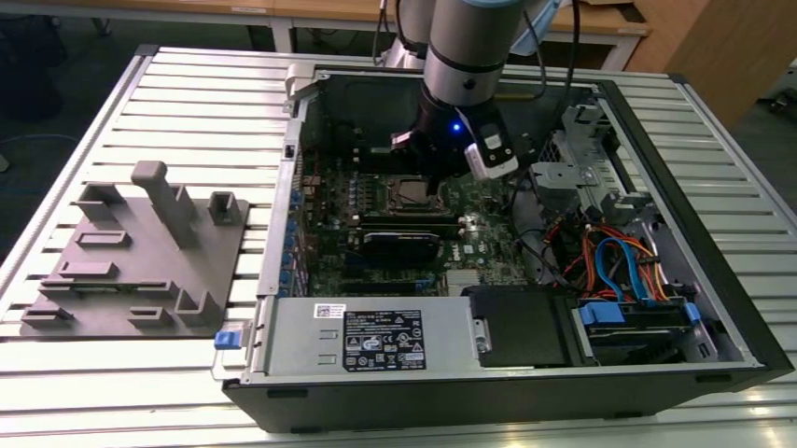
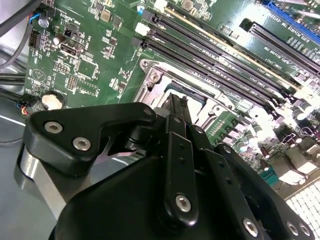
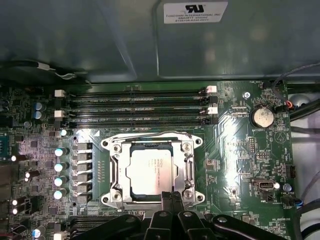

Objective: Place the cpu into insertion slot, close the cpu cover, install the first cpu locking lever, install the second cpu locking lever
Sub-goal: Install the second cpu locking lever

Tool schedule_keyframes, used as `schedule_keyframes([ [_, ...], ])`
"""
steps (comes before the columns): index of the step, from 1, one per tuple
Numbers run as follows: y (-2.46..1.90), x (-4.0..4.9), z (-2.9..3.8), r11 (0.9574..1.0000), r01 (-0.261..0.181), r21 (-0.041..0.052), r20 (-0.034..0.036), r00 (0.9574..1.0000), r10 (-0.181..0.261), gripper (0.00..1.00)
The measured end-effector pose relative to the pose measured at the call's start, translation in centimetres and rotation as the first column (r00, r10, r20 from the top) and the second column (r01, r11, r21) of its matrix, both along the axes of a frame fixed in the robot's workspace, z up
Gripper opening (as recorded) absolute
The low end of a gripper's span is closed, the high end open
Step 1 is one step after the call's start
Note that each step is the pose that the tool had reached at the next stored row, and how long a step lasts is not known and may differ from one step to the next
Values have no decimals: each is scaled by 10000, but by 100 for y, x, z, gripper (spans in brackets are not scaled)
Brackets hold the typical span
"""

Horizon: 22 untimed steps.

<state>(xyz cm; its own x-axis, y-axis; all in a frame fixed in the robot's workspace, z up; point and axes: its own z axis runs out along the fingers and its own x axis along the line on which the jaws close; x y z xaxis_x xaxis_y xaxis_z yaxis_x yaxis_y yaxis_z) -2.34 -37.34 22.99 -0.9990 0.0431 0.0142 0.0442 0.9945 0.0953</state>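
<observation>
The jaws (image 3: 171, 196) look clenched, tips at the cover's (image 3: 186, 159) edge, with the cpu (image 3: 150, 170) seated beneath. Memory slots (image 3: 135, 106) and a coin battery (image 3: 261, 117) flank the socket. A white label (image 3: 195, 11) marks the grey box.

The arm (image 1: 468, 42) reaches straight down into the open case in the exterior view, wrist vertical. The gripper (image 3: 171, 196) points downward; in both wrist views its black fingers (image 2: 176, 107) are pressed together with no gap between the tips, nothing between them.
</observation>
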Motion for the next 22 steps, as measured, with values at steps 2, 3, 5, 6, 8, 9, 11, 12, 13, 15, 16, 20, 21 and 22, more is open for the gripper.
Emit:
schedule_keyframes([
  [2, -4, 0, 0, 10000, -1, 0, -3, 10000, 1, 10],
  [3, -7, 0, 1, 10000, -1, 0, -10, 10000, 1, 10],
  [5, -12, -5, 0, 10000, -1, 0, -26, 10000, 1, 10],
  [6, -14, -11, 0, 10000, 0, 0, -33, 10000, 0, 10],
  [8, -20, -21, 0, 10000, 0, -1, -37, 10000, 0, 10],
  [9, -25, -24, 0, 10000, -1, -1, -37, 10000, 1, 10],
  [11, -42, -26, 0, 10000, -1, -1, -38, 10000, 1, 10],
  [12, -55, -26, 0, 10000, 0, -1, -37, 10000, 0, 10],
  [13, -70, -26, 0, 10000, 1, -2, -38, 10000, -1, 10],
  [15, -92, -26, 0, 10000, 0, -2, -38, 10000, 0, 10],
  [16, -100, -26, 0, 10000, 0, -1, -37, 10000, 0, 10],
  [20, -114, -38, -1, 10000, 0, 12, -39, 10000, 0, 10],
  [21, -118, -42, -2, 10000, -1, 18, -39, 10000, 1, 10],
  [22, -125, -44, -1, 10000, -2, 21, -39, 10000, 2, 10],
])
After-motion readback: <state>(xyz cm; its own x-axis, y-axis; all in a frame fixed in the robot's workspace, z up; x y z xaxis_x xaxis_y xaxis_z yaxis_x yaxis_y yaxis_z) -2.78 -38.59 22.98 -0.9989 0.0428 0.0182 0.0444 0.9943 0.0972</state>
